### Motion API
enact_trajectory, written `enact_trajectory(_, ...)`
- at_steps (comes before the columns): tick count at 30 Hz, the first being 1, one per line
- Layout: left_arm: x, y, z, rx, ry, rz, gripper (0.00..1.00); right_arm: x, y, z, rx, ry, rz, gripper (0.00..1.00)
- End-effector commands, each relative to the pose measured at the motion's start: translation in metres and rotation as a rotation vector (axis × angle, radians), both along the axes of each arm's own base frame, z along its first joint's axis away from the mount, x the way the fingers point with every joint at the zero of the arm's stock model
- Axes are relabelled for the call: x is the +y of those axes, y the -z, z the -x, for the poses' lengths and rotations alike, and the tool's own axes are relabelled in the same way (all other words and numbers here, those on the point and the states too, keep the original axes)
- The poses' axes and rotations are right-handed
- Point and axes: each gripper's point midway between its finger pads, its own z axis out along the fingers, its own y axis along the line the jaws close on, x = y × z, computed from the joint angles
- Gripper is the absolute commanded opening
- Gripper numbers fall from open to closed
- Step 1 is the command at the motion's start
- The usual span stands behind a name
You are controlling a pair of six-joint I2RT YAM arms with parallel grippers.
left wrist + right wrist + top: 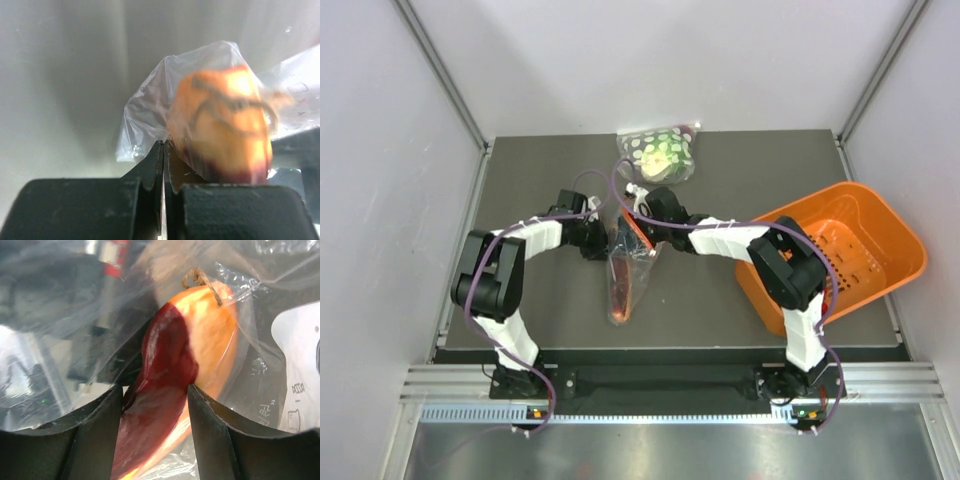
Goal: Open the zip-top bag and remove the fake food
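Right wrist: fake food between right gripper jaws.

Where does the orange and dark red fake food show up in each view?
Top external: fake food centre, inside the zip-top bag.
Left wrist: right of centre, above the left hand.
Right wrist: centre, beyond the right hand.
Shared landmark: the bag's clear plastic.

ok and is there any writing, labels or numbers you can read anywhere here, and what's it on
white label on the zip-top bag: small dark print, sideways and cut off, too blurred to read
faint marks on the bag's film in the left wrist view: too faint to read
nothing else carries text
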Motion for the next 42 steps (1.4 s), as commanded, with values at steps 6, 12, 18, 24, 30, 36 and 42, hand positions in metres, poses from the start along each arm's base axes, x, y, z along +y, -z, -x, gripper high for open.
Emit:
enact_trajectory(6, -0.025, -0.075, -0.026, -0.202, 0.04, 0.13, 0.0, -0.02, 0.001, 0.008, -0.027, 0.064, 0.269, 0.57)
enact_trajectory(12, -0.032, -0.087, -0.025, -0.224, 0.05, 0.167, 0.0, -0.026, 0.003, 0.01, 0.008, 0.106, 0.356, 0.57)
enact_trajectory(18, -0.045, -0.093, -0.021, -0.243, 0.078, 0.187, 0.0, -0.037, 0.003, 0.009, 0.028, 0.145, 0.445, 0.56)
enact_trajectory(24, -0.056, -0.106, -0.022, -0.279, 0.093, 0.214, 0.0, -0.043, 0.01, 0.011, 0.045, 0.182, 0.481, 0.5)
enact_trajectory(30, -0.057, -0.114, -0.018, -0.291, 0.092, 0.239, 0.0, -0.046, 0.026, 0.016, 0.074, 0.199, 0.488, 0.11)
enact_trajectory(36, -0.04, -0.094, -0.016, -0.259, 0.07, 0.169, 0.0, -0.053, 0.013, 0.017, 0.051, 0.233, 0.452, 0.0)
enact_trajectory(42, -0.01, -0.083, -0.023, -0.243, 0.003, 0.109, 0.0, -0.064, -0.007, 0.021, 0.03, 0.281, 0.377, 0.0)
